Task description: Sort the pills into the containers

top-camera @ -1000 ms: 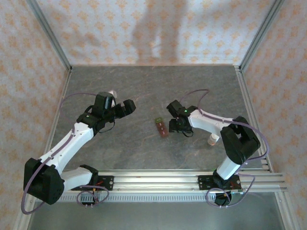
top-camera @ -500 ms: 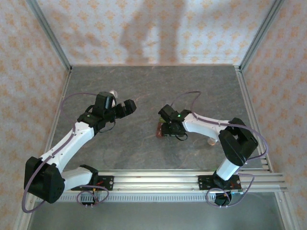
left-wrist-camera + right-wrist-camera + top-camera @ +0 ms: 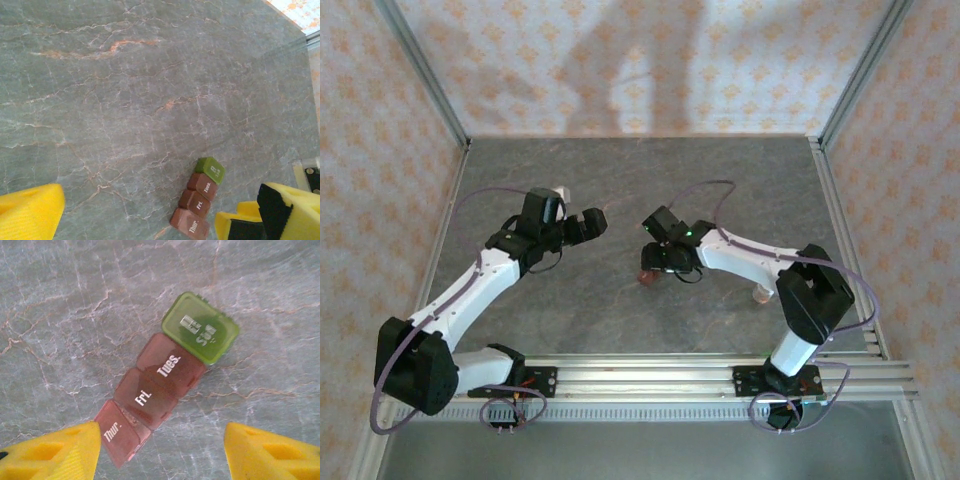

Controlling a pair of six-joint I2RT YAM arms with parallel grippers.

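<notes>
Grey marbled table (image 3: pixel 620 170) inside papered walls. The containers (image 3: pixel 165 380), three reddish-brown boxes and one green, lie near its middle. The right gripper (image 3: pixel 160 440) hangs over them, fingers half apart, holding nothing; the left gripper (image 3: pixel 592 224) gapes wide, empty

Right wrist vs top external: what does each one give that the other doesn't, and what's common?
Right wrist: the pill box up close, lids shut and day labels readable. Three reddish-brown boxes are marked Tues., Fri. and Thur., with a green box at the end.
Top external: both arms, the left gripper well off to the left of the pill box, and a small bottle beside the right arm.
Both: the right gripper over the pill box on the grey table.
</notes>
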